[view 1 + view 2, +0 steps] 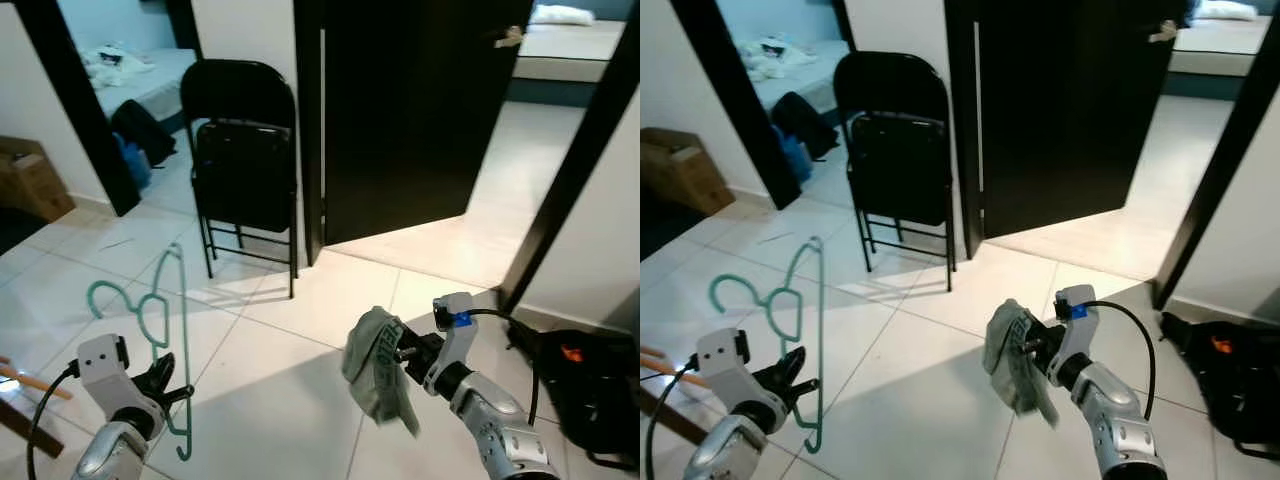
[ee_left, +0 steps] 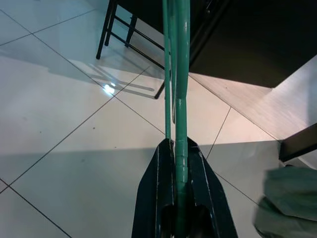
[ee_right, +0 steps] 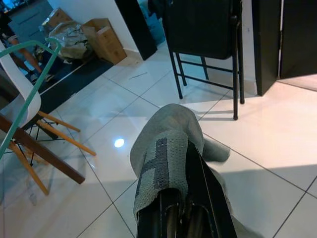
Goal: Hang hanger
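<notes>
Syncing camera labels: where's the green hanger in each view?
Left eye: green hanger, lower left, held by left gripper.
Right eye: lower left.
Left wrist: runs up the centre from the gripper.
Right wrist: curved piece at the left edge.
Shared landmark: black folding chair.

Hanger point(image 1: 165, 340) sits clamped in the left gripper point(image 1: 165, 385) jaws, rising above them. Cloth point(image 1: 378, 368) hangs off the right gripper point(image 1: 405, 352) jaws, right of the hanger. Folding chair point(image 1: 243, 165) stands ahead of both, door point(image 1: 420, 110) just to its right.
</notes>
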Robot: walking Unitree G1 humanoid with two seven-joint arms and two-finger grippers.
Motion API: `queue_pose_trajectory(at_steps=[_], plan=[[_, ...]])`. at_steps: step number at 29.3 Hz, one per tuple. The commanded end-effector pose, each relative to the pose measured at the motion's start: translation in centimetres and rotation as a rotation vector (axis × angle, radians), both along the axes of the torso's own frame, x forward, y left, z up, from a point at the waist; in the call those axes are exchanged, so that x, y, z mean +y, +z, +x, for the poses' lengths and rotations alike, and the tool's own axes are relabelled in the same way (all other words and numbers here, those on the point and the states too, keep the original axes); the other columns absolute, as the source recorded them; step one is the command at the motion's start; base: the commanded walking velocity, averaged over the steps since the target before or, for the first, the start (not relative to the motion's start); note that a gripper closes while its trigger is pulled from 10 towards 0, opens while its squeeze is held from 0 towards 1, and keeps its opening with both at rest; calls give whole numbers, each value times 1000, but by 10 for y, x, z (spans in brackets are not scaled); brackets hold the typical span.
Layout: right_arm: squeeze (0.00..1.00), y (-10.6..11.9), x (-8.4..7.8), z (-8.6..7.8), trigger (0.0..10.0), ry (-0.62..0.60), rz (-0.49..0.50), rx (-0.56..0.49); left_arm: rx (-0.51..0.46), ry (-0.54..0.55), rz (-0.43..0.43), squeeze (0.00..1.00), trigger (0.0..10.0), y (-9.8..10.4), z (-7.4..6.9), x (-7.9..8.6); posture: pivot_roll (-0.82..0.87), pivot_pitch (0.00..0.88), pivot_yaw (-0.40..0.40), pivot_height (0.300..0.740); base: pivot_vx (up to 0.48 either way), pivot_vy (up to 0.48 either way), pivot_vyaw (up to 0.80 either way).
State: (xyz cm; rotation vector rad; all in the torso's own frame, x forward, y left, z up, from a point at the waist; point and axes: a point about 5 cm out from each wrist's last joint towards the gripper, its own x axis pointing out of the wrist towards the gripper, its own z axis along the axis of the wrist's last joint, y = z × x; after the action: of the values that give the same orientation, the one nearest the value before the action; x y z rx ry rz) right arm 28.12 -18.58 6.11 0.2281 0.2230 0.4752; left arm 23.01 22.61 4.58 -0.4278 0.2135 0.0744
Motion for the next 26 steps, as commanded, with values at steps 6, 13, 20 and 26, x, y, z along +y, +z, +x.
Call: queue_pose_trajectory(at_steps=[6, 13, 20, 26], plan=[[0, -2, 0, -1, 10000, 1, 9, 14, 15, -68, 31, 0, 10000, -1, 3, -5, -12, 0, 25, 740, 0, 0, 763], [0, -1, 0, 0, 10000, 1, 11, 14, 17, -226, 70, 0, 10000, 0, 7, -18, -8, 0, 28, 740, 0, 0, 763], [0, -1, 1, 1, 10000, 3, 14, 14, 19, -254, 50, 0, 10000, -1, 8, -20, -8, 0, 30, 740, 0, 0, 761], [0, -1, 0, 2, 10000, 4, 14, 14, 16, -246, 49, 0, 10000, -1, 8, -19, -4, 0, 27, 740, 0, 0, 763]])
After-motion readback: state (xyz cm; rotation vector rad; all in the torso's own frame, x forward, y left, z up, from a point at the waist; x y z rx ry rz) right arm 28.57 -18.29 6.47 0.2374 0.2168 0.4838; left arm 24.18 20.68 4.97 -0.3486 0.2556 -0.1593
